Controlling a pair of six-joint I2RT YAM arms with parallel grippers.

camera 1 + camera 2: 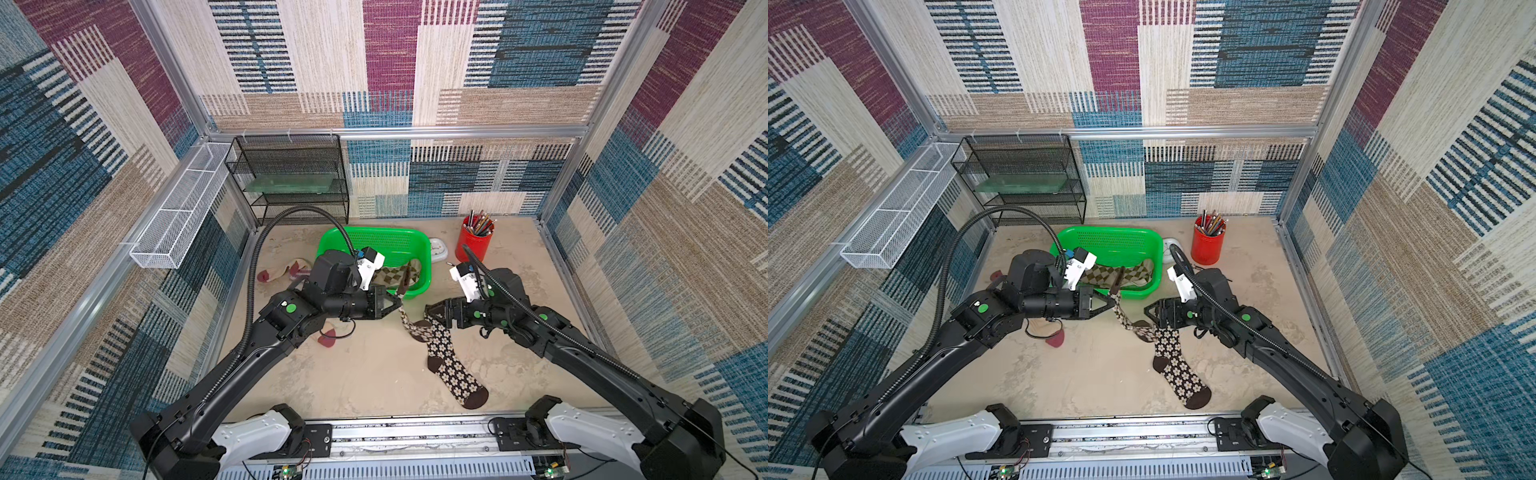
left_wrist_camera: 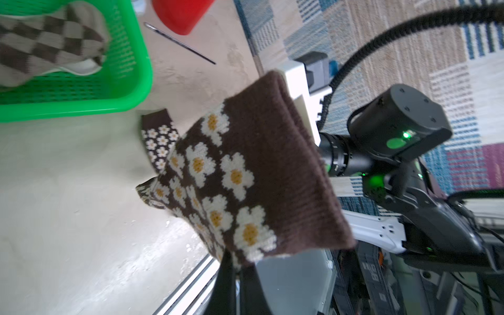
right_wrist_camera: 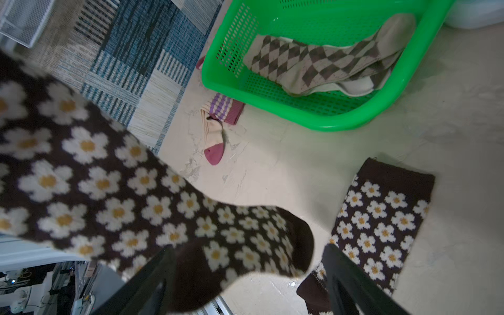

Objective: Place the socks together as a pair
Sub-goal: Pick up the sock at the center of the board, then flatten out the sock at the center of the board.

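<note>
Grip: left gripper (image 1: 397, 302) clamped on hanging daisy sock (image 1: 409, 325) (cuff end)
Right gripper (image 1: 430, 315): jaws wide, holding nothing
Hidden: striped sock (image 1: 328, 336) mostly under left arm (image 1: 249, 365)

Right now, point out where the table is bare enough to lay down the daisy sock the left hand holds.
Widest bare patch: front centre of the table, bordered by the left arm, the flat daisy sock and the front rail. Another lies right of the red cup. Crowded: between the green basket, left hand and right hand.
</note>
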